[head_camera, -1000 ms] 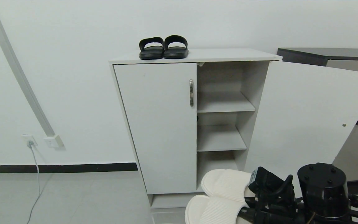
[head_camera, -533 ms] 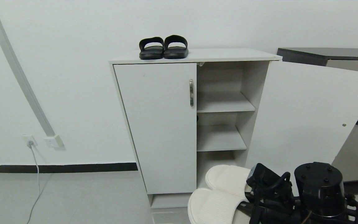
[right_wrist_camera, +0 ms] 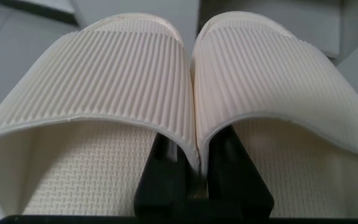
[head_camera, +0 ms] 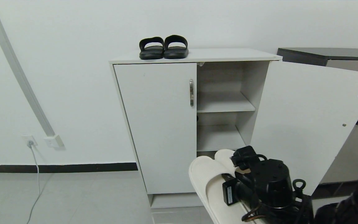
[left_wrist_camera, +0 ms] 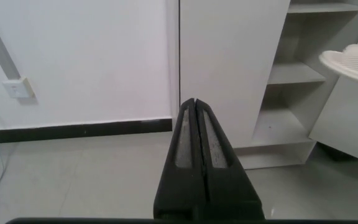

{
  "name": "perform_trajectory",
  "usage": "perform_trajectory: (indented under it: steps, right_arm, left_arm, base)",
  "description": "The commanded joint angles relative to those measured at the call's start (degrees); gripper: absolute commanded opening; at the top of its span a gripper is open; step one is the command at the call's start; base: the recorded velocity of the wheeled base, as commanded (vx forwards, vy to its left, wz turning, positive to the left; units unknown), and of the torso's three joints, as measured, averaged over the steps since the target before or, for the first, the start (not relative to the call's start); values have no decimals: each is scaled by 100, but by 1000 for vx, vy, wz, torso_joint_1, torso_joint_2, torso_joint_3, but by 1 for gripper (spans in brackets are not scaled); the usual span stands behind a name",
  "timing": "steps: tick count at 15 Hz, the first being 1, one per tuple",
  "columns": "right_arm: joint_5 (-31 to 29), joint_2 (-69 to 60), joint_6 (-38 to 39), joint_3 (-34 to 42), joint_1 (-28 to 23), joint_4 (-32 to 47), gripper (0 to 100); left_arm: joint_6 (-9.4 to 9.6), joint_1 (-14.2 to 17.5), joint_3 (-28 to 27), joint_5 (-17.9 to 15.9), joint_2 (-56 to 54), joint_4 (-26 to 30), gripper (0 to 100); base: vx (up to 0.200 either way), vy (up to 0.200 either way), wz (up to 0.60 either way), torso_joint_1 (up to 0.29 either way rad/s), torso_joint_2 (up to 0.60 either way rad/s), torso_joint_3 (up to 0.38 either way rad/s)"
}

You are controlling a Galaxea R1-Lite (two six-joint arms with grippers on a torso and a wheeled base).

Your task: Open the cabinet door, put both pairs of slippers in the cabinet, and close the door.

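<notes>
Slippers of white ribbed fabric (head_camera: 207, 182), a pair held side by side, hang in the air in front of the open right half of the tall white wooden cabinet (head_camera: 228, 54). Their toes point toward the opening at about the level of its lowest compartment; whether the toes have crossed the cabinet's front edge cannot be told. The right end effector (right_wrist_camera: 196, 167) is clenched on them, its black fingers pinching together the two inner edges of the pair where they meet. The cabinet's white right door (head_camera: 303, 118) stands swung wide open, showing a white upper shelf (head_camera: 224, 105) and a white middle shelf (head_camera: 218, 140) inside. The white left door (head_camera: 157, 124) is shut, with a slim upright metal handle (head_camera: 191, 92) at its right edge. A pair of black rubber slide slippers (head_camera: 163, 48) sits on the cabinet's top, left of its middle and close to the front edge, the two touching each other. The left end effector (left_wrist_camera: 194, 111) faces the shut left door from well apart, above the grey floor (head_camera: 73, 199), its two black fingers pressed flat against each other. On the wall left of the cabinet are white wall sockets (head_camera: 52, 141), and a thin grey cable (head_camera: 36, 174) hangs from one down to the floor. A dark-topped grey cupboard (head_camera: 331, 56) stands behind the open door.
</notes>
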State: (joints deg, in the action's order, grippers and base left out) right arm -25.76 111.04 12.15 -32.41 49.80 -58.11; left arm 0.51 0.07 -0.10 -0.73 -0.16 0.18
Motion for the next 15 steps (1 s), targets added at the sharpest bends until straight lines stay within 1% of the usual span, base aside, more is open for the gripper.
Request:
perform_trajectory:
  steps: [1, 4, 5, 7, 13, 15]
  right_arm:
    - [-843, 1051, 129, -784, 83, 2, 0]
    - [-1863, 1736, 147, -1566, -23, -7, 0]
    - [-2003, 1824, 164, -1751, -58, -16, 0]
    - [-2047, 1824, 191, -1803, -120, -16, 0]
    - [-2056, 1930, 182, -1830, -234, -16, 0]
    - [-2047, 2062, 182, -1935, -243, -16, 0]
  left_arm:
    - [2, 1, 1, -6, 16, -1, 0]
    - [10, 1, 1, -6, 16, -1, 0]
    - [10, 1, 1, -6, 16, -1, 0]
    - [10, 1, 1, -6, 16, -1, 0]
    - [10, 1, 1, -6, 16, -1, 0]
    - [10, 1, 1, -6, 16, -1, 0]
  base:
    - [0, 0, 0, 0, 0, 0]
    - [0, 0, 0, 0, 0, 0]
    - [0, 0, 0, 0, 0, 0]
    - [0, 0, 0, 0, 0, 0]
    - [0, -200, 0, 3, 2, 3]
    - [0, 0, 0, 0, 0, 0]
